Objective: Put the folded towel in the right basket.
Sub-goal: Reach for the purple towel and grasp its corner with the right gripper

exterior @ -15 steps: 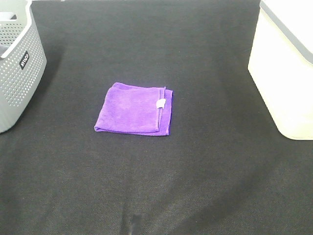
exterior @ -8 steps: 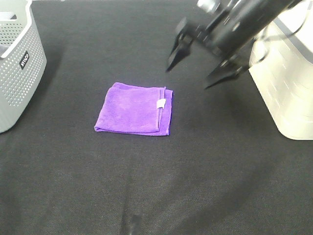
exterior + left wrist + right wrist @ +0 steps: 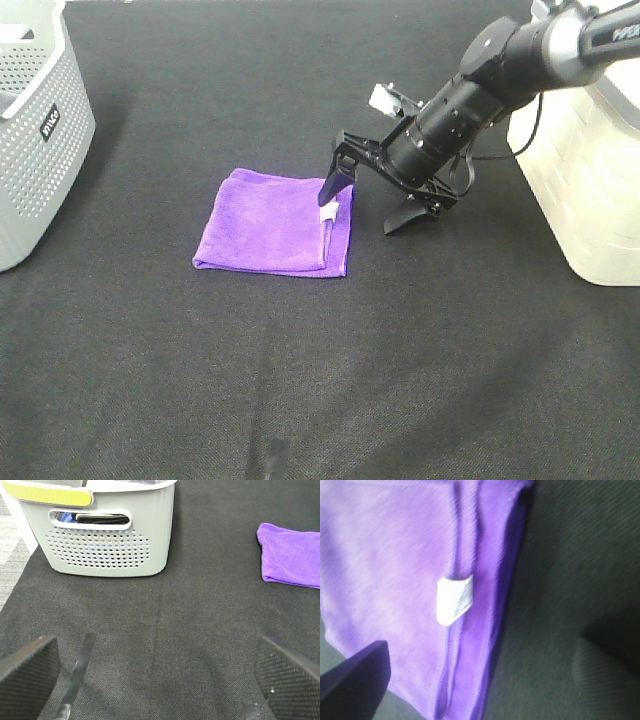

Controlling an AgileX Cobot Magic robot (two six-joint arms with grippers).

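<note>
Black worktop point(image 3: 300, 380) is carrying the folded purple towel point(image 3: 265, 225) flat, well apart from the right basket point(image 3: 590, 200), while the right pincer point(image 3: 358, 215) is gaping across the towel edge nearest that basket and the left pincer point(image 3: 157, 675) is gaping too.

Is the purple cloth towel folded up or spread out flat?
Folded. The purple cloth towel lies as a neat square, with stacked layers showing along its edge.
</note>
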